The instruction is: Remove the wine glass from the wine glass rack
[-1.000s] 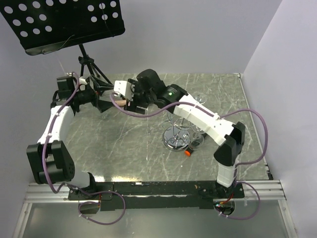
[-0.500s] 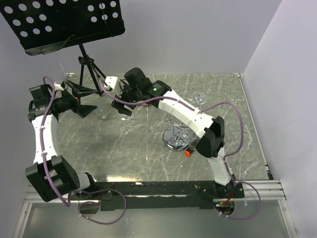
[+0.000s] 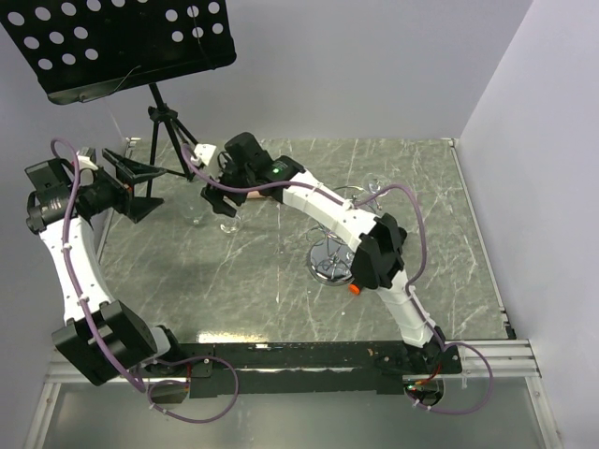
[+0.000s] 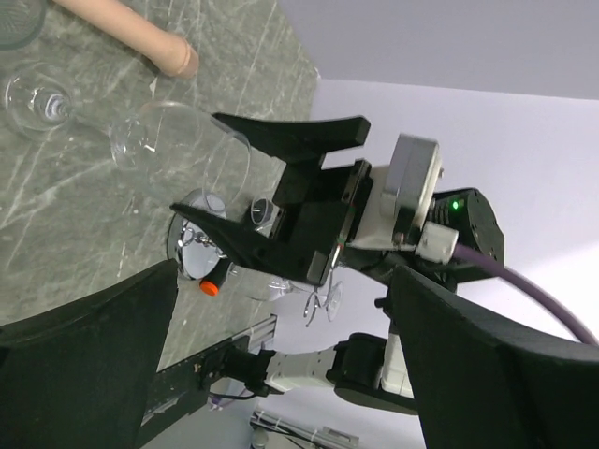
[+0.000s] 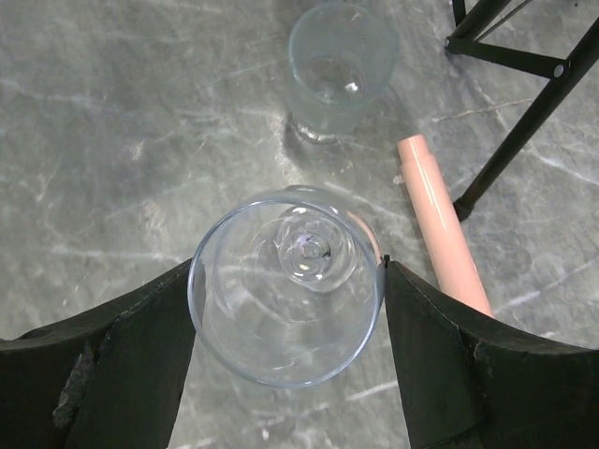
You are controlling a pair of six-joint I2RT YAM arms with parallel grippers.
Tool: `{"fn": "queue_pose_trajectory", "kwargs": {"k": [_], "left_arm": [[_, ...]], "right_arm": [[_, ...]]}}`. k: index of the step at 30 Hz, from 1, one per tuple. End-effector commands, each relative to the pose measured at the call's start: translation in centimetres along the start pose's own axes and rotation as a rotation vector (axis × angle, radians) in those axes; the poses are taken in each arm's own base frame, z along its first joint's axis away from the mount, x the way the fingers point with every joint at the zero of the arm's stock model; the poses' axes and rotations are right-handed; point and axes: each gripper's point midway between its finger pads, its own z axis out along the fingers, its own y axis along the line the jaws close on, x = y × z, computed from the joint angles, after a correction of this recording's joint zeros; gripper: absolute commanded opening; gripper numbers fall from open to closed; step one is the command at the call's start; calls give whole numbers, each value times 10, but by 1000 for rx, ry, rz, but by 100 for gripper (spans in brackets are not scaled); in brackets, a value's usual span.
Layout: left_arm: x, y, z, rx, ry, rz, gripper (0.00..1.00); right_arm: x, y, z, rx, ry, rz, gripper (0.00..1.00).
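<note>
The wine glass [image 5: 285, 299] sits upright between my right gripper's fingers [image 5: 140, 346], its rim touching both. In the top view my right gripper [image 3: 227, 194] holds the glass [image 3: 229, 221] at the table's back left, well left of the wine glass rack [image 3: 329, 265]. I cannot tell whether its foot touches the table. The chrome rack also shows in the left wrist view [image 4: 191, 253], with another glass [image 3: 375, 185] hanging on its far side. My left gripper [image 3: 136, 185] is open and empty, raised at the far left and facing the held glass [image 4: 173, 140].
A second glass [image 5: 339, 61] stands just beyond the held one, with a pink cylinder [image 5: 440, 234] lying beside it. The black music stand's tripod legs [image 3: 168, 131] are at the back left. An orange-tipped object [image 3: 357, 287] lies by the rack's base.
My right arm has carried the glass left, away from the rack, to the back left. My left arm has swung back to the far left, away from the right gripper.
</note>
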Motion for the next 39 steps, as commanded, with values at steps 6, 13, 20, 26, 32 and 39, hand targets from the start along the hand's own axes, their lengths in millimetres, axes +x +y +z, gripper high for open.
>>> {"fn": "queue_pose_trajectory", "kwargs": {"k": [6, 13, 20, 26, 32, 39], "left_arm": [[-8, 3, -8, -14, -45, 24, 100], [-15, 14, -8, -30, -62, -11, 100], [-20, 18, -9, -40, -74, -18, 100], [-21, 22, -7, -43, -70, -29, 100], [-21, 25, -5, -39, -64, -44, 100], [-22, 24, -7, -46, -73, -30, 100]], "right_arm": [[-50, -49, -1, 76, -217, 94, 41], [-39, -64, 5, 79, -215, 122, 44], [-34, -65, 15, 60, -222, 140, 47], [-34, -62, 22, 47, -232, 161, 49], [-24, -60, 32, 50, -210, 152, 51], [-27, -56, 37, 46, -219, 154, 51]]}}
